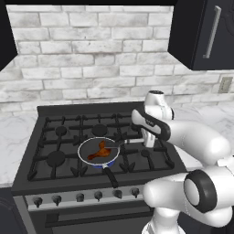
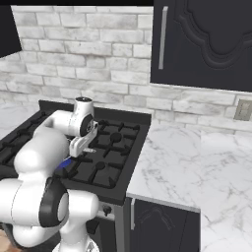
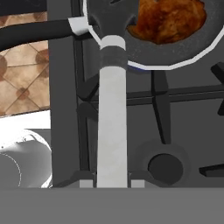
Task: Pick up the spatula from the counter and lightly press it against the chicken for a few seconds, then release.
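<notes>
Gripper [image 3: 112, 183]: clamped tight on the pale grey long-handled spatula [image 3: 112, 131].
Spatula head: inside the round dark frying pan [image 3: 151, 57], beside the browned chicken [image 3: 168, 17].
Pan: on the black gas stove [image 1: 50, 125].

**Operator:** Hand view, what is cut off?

**Technician:** The round dark frying pan [image 3: 183, 52] and the browned chicken piece [image 3: 168, 17] both run past the top edge. On the grey-handled spatula [image 3: 113, 131], the dark blade merges with the pan; contact with the chicken cannot be determined.

**Operator:** Right base view?

**Technician:** The white arm [image 2: 42, 152] covers nearly all of the pan.
</notes>
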Tool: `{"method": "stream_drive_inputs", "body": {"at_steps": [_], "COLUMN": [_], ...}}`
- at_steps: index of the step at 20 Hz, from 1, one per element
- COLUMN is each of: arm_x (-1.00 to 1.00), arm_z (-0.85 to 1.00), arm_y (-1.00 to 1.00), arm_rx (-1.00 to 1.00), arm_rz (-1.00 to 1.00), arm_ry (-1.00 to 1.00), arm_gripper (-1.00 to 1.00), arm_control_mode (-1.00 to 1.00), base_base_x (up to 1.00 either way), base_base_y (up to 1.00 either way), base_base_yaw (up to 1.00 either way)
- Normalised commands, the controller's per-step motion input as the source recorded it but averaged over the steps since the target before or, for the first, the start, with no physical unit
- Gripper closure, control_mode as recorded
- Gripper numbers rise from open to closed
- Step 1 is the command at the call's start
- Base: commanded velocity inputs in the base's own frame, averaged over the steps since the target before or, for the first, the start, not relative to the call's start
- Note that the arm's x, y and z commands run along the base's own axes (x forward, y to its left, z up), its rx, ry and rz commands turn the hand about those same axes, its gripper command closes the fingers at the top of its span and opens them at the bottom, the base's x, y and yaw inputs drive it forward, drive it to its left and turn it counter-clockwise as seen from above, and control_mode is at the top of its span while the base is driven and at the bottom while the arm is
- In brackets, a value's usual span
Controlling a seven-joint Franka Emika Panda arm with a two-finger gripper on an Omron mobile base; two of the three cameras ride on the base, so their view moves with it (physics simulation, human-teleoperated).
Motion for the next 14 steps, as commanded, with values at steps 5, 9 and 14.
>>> {"method": "stream_drive_inputs", "body": {"at_steps": [5, 9, 14], "arm_x": [0.13, 0.14, 0.18], "arm_z": [-0.13, -0.15, -0.15], "arm_y": [0.00, 0.00, 0.00], "arm_rx": [0.00, 0.00, 0.00], "arm_rz": [0.01, 0.01, 0.01], "arm_ry": [0.00, 0.00, 0.00], "arm_gripper": [1.00, 1.00, 1.00], "arm_control_mode": [-1.00, -1.00, -1.00], "base_base_x": [0.00, 0.00, 0.00], "base_base_y": [0.00, 0.00, 0.00], "base_base_yaw": [0.00, 0.00, 0.00]}}
